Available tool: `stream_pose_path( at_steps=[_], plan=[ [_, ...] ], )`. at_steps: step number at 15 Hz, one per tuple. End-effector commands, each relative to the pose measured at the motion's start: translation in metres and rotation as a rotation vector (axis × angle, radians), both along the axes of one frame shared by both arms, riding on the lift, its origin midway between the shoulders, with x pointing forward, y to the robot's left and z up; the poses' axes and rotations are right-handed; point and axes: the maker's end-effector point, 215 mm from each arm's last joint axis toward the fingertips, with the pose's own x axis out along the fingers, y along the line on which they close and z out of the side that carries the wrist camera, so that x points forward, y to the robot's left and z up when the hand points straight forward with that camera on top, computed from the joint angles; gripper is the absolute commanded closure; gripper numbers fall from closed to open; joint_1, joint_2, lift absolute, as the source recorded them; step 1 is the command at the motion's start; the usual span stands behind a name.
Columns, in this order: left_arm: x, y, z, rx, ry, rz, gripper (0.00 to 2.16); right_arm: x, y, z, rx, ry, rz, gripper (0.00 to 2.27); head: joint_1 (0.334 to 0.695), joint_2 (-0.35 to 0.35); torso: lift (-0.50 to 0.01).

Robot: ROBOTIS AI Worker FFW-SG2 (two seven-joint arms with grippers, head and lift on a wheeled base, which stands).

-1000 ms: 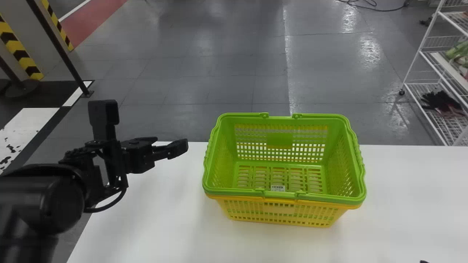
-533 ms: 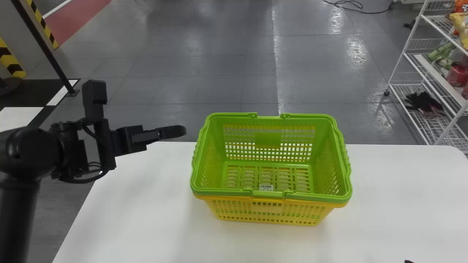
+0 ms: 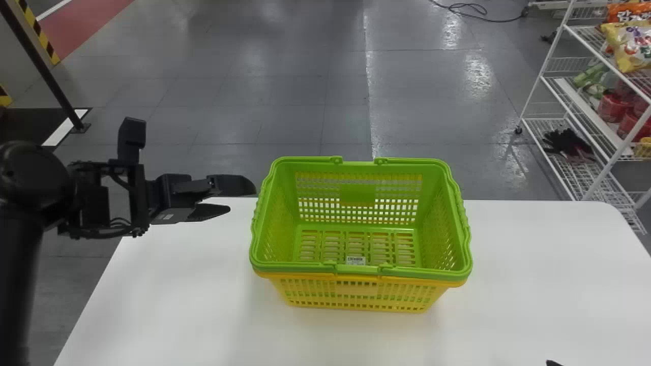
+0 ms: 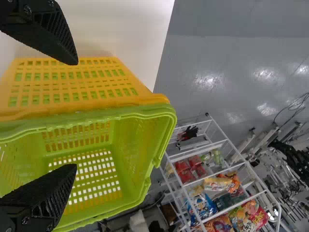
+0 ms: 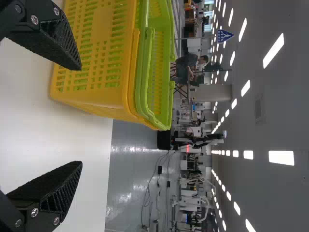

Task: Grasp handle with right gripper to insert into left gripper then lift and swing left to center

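In the head view, my left gripper (image 3: pixel 241 199) is open just left of the green basket (image 3: pixel 356 245), which is nested in a yellow basket (image 3: pixel 356 299) on the table. The green handle (image 3: pixel 356 270) lies folded along the near rim. The tip of my right gripper (image 3: pixel 553 363) pokes in at the bottom edge, right of the baskets. In the left wrist view, my left gripper (image 4: pixel 74 115) has the rims between its spread fingers, farther off. In the right wrist view, my right gripper (image 5: pixel 80 116) is open and empty, with the yellow basket (image 5: pixel 91 87) beyond.
The white table (image 3: pixel 168 300) ends just behind the baskets. On the floor beyond its right side stands a white wire rack (image 3: pixel 600 127) with snack bags and red packs. A dark pole (image 3: pixel 43 71) rises at the far left.
The head view has turned right, so table and baskets slid left in it. My left arm moved and its gripper came closer to the baskets, turning so that both fingers show apart.
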Motion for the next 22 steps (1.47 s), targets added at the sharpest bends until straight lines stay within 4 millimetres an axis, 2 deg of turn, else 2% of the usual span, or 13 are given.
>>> stream_pose_path(
  at_steps=[1, 6, 13, 16, 22],
  plan=[
    [0.009, -0.007, 0.000, -0.025, 0.022, -0.003, 0.04, -0.001, -0.001, 0.001, 0.000, -0.004, -0.005, 0.11, 0.695, 0.061, -0.093],
    [0.012, -0.023, -0.011, -0.032, 0.060, -0.030, 0.04, -0.003, -0.008, 0.005, -0.004, -0.014, -0.016, 0.11, 0.695, 0.034, -0.093],
    [0.005, -0.040, -0.003, -0.080, 0.067, -0.064, 0.04, -0.003, -0.012, 0.002, -0.010, -0.010, -0.023, 0.11, 0.695, 0.003, -0.093],
    [-0.002, -0.052, 0.006, -0.121, 0.072, -0.091, 0.04, -0.002, -0.015, -0.003, -0.012, -0.002, -0.029, 0.11, 0.695, -0.010, -0.093],
    [-0.013, -0.065, 0.032, -0.116, 0.056, -0.151, 0.04, -0.001, -0.015, -0.001, -0.009, -0.008, -0.031, 0.11, 0.695, -0.038, -0.093]
  ],
)
